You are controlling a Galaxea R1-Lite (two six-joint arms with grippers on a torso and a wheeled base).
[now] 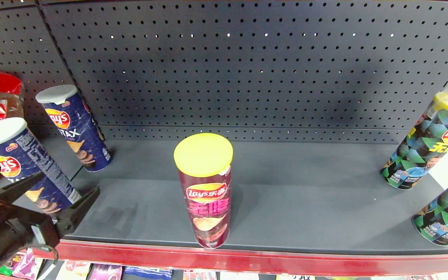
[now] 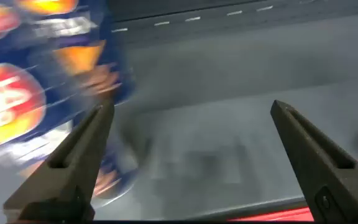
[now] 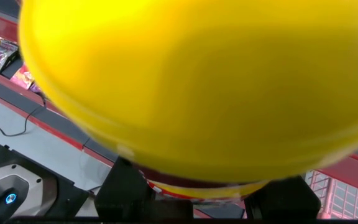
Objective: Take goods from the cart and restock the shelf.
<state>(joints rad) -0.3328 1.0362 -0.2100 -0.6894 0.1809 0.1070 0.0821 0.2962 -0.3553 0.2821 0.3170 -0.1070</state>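
Yellow-lidded can [image 3: 197,81] — in right jaws

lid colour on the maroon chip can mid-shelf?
Plain yellow lid on the maroon can; it shows best in the head view.
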